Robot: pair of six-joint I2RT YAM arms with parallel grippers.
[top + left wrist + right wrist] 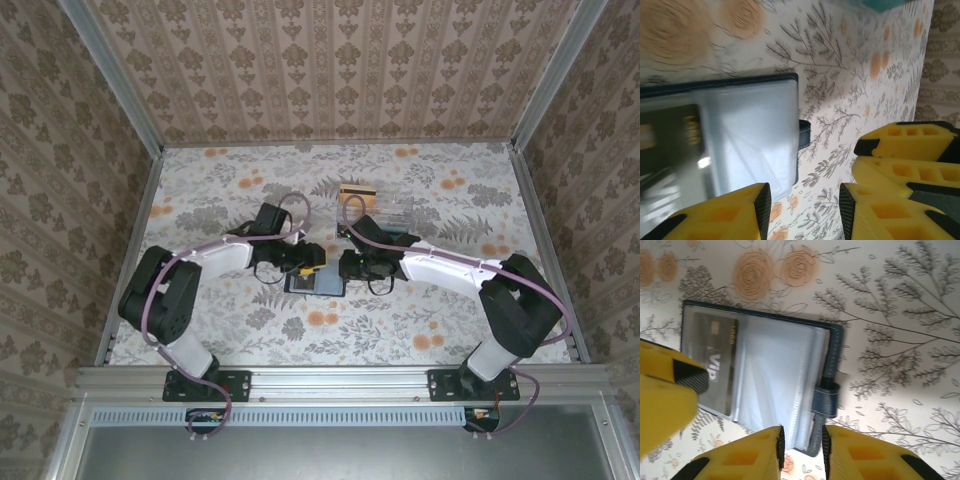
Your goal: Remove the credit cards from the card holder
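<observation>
The table [270, 335] surface carries a floral print with orange blossoms. Patterned walls [330, 60] enclose the left, far and right sides. An aluminium rail [340, 378] borders the near edge.

Card holder [780, 370]: one, open on the counter [200, 210]. Cards: two: dark card [715, 365] in its pocket; tan card [357, 192] well beyond it. Teal item [406, 237]: one, beyond it. End effectors: two: left end effector [805, 210], right end effector [801, 450], flanking it.

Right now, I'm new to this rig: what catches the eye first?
The left gripper and right gripper meet mid-table over the open card holder. Inside, a dark card sits under a clear sleeve. A gold card lies farther back.
</observation>
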